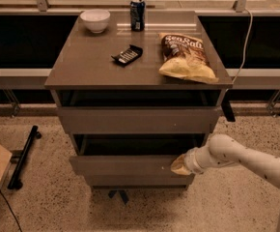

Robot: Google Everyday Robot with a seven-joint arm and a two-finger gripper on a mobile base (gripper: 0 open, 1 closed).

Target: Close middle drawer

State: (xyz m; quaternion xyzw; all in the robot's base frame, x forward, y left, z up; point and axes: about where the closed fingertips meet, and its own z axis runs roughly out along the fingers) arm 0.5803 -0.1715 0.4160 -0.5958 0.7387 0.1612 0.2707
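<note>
Jaws of the gripper point(179, 165) sit against the right end of the middle drawer point(125, 166); whether they are apart or together cannot be told. The bench point(82, 66) fills the centre, with its three drawer fronts facing the camera. The middle drawer stands partly pulled out toward the camera, its dark box open above and its long axis running left to right. On the benchtop lie a chip bag point(186, 57), a white bowl point(95, 20), a blue can point(137, 14) and a small black snack bar.

A grey-brown cabinet point(91, 66) stands on speckled terrazzo floor point(58, 197) before dark panels point(19, 42), perhaps glass.
</note>
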